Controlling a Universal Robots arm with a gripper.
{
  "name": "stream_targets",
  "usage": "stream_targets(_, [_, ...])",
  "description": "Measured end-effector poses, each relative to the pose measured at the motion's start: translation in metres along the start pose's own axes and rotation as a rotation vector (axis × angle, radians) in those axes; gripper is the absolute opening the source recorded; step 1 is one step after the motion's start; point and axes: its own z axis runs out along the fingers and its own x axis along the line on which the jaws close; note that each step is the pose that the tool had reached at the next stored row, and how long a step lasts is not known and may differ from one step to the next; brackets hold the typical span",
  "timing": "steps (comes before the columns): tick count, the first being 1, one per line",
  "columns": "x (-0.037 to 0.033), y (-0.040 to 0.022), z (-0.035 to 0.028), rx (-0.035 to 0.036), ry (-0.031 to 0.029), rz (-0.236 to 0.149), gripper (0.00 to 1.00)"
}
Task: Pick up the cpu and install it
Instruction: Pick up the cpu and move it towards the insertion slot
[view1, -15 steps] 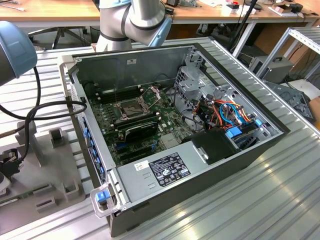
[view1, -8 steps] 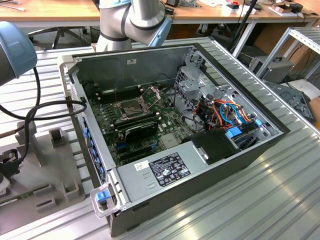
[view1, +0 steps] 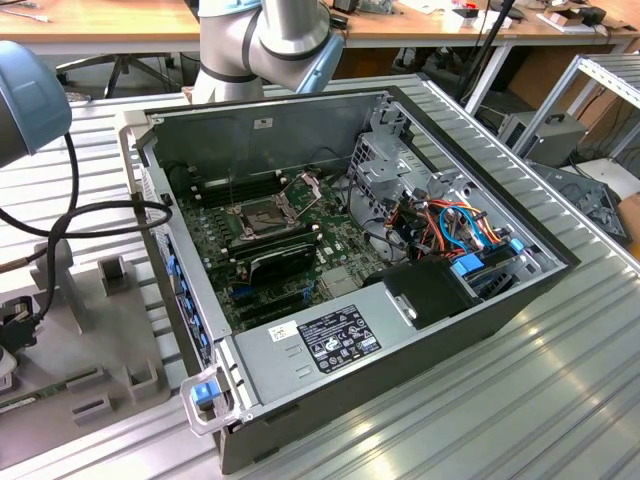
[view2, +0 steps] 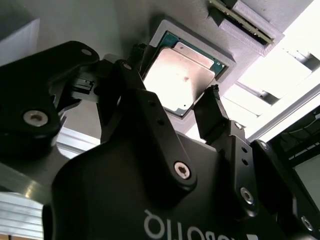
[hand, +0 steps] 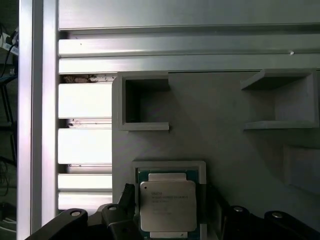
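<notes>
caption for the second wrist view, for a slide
Open gripper poised either side of the cpu, which sits in its grey holder

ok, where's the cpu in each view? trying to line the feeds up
Second wrist view: the cpu sits in a square nest in the grey fixture plate, between the fingers of the open pincer.
First wrist view: cpu face-up in the same nest, a finger at either side.
Exterior view: go by the plate, at the exterior view's left beside the computer case.
Shared landmark: the grey fixture plate.
</notes>
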Motion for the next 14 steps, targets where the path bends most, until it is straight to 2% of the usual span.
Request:
stream_targets(5, [0.0039, 0.0005, 0.0001, 0.0032, 0.0001, 0.0, 0.68])
stream_targets(14, [0.004, 0.0005, 0.0002, 0.0032, 0.0001, 0.0, 0.68])
